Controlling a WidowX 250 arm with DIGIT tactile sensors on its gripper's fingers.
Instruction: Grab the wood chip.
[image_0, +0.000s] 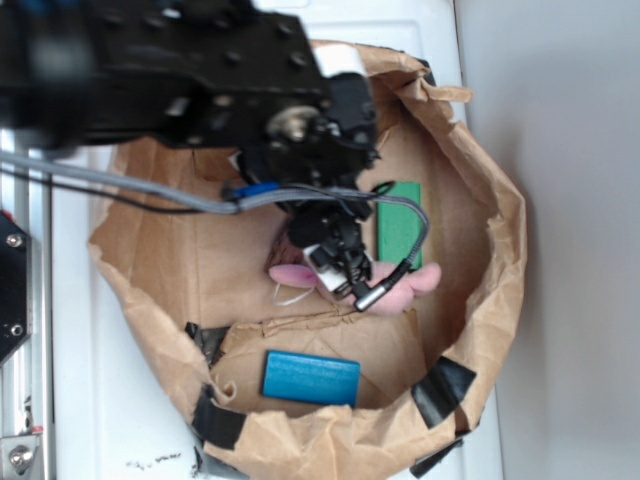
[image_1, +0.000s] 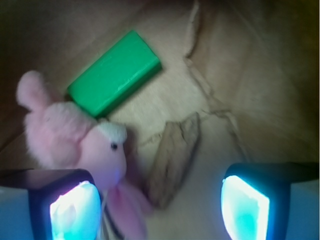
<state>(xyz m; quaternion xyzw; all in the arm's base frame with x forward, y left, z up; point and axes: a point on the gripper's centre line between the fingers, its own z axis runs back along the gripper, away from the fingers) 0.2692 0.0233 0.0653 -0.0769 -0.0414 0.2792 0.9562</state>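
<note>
The wood chip is a streaky brown sliver lying flat on the brown paper, just above the gap between my fingers in the wrist view. My gripper is open, its two glowing pads far apart, with the chip's lower end reaching toward the gap and nothing gripped. In the exterior view the gripper hangs low over the middle of the paper nest and hides the chip.
A pink plush toy lies against the left finger, close beside the chip. A green block lies beyond it. A blue block sits near the front. Crumpled brown paper walls ring the area.
</note>
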